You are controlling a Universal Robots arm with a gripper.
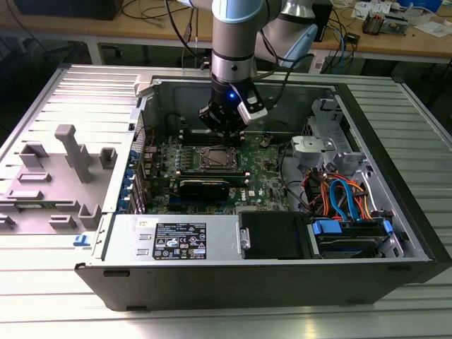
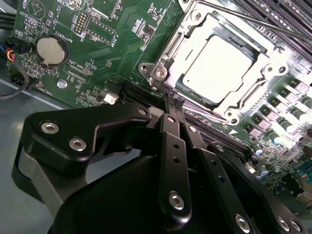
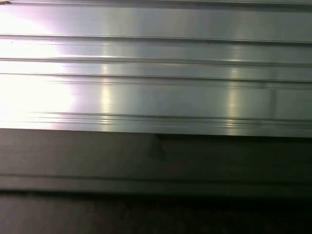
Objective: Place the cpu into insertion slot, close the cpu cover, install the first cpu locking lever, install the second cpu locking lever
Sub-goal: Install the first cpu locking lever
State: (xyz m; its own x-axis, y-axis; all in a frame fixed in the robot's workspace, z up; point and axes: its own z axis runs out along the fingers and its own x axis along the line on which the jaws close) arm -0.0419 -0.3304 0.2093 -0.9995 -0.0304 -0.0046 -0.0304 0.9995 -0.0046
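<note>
The cpu (image 2: 217,68) lies flat in the insertion slot, its silver top facing up; the slot's contacts are hidden under it. The cpu cover (image 2: 181,45) is down around the chip as a metal frame. A thin wire locking lever (image 2: 253,20) runs along the far side of the socket; I cannot tell whether it is latched. My gripper (image 2: 173,100) is shut with nothing between its black fingers, its tips close beside a corner of the socket. In the exterior view the gripper (image 1: 224,133) hangs just behind the socket (image 1: 217,157) on the green board.
A coin battery (image 2: 51,50) sits on the board near the fingers. A long black card (image 1: 205,187) lies in front of the socket. Drive bays with orange and blue cables (image 1: 339,198) are at the exterior view's right, the power supply (image 1: 176,240) in front. A ribbed metal surface (image 3: 156,73) is there too.
</note>
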